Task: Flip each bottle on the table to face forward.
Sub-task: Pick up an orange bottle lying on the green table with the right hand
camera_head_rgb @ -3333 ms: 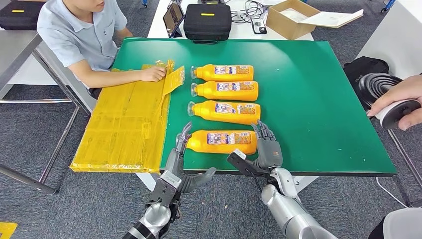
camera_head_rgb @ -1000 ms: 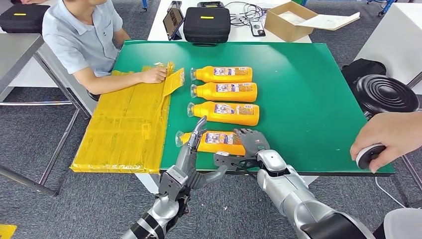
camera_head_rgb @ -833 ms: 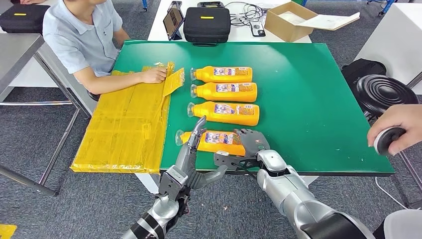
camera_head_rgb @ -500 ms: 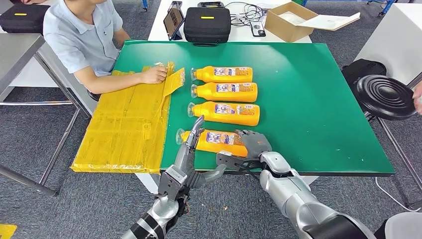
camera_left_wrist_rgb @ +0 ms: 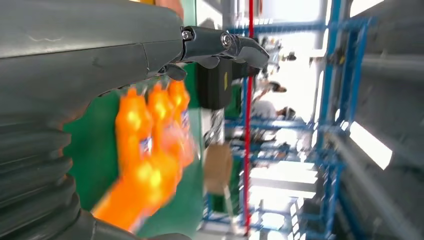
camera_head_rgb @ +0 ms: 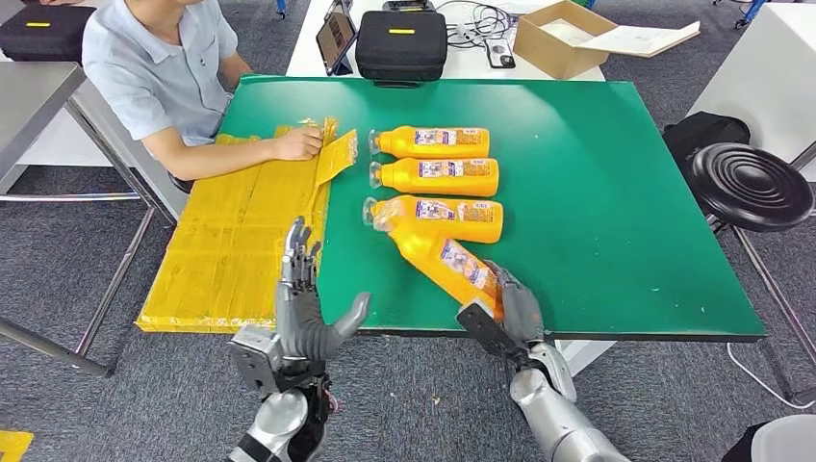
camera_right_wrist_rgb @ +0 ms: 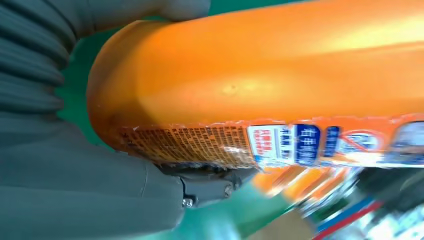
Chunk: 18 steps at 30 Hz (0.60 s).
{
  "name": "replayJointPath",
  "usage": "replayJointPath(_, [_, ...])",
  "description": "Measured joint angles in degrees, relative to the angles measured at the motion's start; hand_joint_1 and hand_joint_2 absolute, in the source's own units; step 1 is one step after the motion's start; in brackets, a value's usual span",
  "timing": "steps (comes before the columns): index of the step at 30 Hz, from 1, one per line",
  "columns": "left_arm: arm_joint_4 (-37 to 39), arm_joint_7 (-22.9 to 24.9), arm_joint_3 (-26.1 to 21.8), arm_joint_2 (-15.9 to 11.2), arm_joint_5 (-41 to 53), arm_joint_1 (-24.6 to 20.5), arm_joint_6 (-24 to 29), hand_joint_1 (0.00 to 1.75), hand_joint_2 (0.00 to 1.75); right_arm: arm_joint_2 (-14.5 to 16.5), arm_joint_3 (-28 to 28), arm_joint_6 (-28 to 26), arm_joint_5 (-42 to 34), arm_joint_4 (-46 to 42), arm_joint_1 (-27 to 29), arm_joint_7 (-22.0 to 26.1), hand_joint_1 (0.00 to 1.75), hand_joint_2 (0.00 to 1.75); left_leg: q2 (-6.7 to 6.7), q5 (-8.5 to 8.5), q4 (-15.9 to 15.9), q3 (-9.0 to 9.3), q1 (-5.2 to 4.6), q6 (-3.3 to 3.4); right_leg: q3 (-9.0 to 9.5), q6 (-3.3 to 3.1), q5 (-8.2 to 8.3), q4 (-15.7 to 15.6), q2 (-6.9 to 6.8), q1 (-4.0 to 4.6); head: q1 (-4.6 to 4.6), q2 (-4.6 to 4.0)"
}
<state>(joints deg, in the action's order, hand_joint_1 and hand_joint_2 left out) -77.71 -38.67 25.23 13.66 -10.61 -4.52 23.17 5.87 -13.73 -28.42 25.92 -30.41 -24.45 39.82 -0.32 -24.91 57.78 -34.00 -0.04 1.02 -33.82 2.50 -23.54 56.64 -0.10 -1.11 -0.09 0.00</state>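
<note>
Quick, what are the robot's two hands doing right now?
Left hand: open, fingers spread, holding nothing.
Right hand: holding the base end of the nearest orange bottle, which lies at a slant.

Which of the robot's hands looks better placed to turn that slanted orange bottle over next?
The right hand: it already grips the slanted bottle by its base. The left hand is open, off the table's edge.
</note>
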Motion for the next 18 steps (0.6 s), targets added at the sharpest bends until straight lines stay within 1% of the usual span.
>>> replayJointPath(3, [-5.0, 0.0, -1.7, -0.3, -1.7, 2.7, -0.8, 0.0, 1.75, 0.3, 1.8, -1.0, -4.5, -7.6, 4.6, 0.1, 1.75, 1.75, 0.01, 0.0, 0.0, -0.17, -0.01, 0.0, -0.16, 0.0, 0.0, 0.0, 0.0, -0.01, -0.01, 0.0])
replayJointPath(7, [-8.8, 0.3, -2.6, -1.0, -7.2, 5.1, -6.2, 0.0, 1.75, 0.5, 2.4, -2.0, -6.0, -16.1, 9.3, 0.2, 1.75, 1.75, 0.0, 0.0, 0.0, -0.25, -0.02, 0.0, -0.25, 0.0, 0.0, 0.0, 0.0, -0.03, 0.0, 0.0])
replayJointPath(12, [-10.7, 0.9, -2.8, -1.9, -11.8, 6.3, -13.2, 0.0, 1.75, 0.6, 2.5, -2.1, -8.1, -22.0, 12.0, 0.2, 1.75, 1.75, 0.02, 0.0, 0.0, -0.3, -0.02, 0.0, -0.31, 0.0, 0.0, 0.0, 0.0, -0.03, 0.0, 0.0])
replayJointPath(14, [-10.8, 3.7, -2.8, -2.2, -13.8, 6.4, -15.7, 0.0, 1.75, 0.5, 2.4, -0.4, -9.6, -23.9, 12.8, 0.2, 1.75, 1.75, 0.01, 0.0, 0.0, -0.3, -0.02, 0.0, -0.31, 0.0, 0.0, 0.0, 0.0, -0.03, 0.0, 0.0])
replayJointPath(17, [-9.9, 11.0, -2.7, -2.2, -20.0, 6.3, -21.2, 0.0, 1.75, 0.4, 1.1, 4.1, -9.7, -26.5, 13.9, 0.2, 1.75, 1.75, 0.04, 0.0, 0.0, -0.29, -0.02, 0.0, -0.32, 0.0, 0.0, 0.0, 0.01, -0.02, -0.01, 0.0])
replayJointPath(18, [-9.0, 12.6, -2.6, -2.2, -21.3, 6.1, -22.8, 0.0, 1.75, 0.3, 0.1, 5.6, -9.3, -27.3, 14.3, 0.2, 1.75, 1.75, 0.04, 0.0, 0.0, -0.29, -0.02, 0.0, -0.33, 0.0, 0.01, 0.0, 0.01, -0.02, 0.0, 0.0])
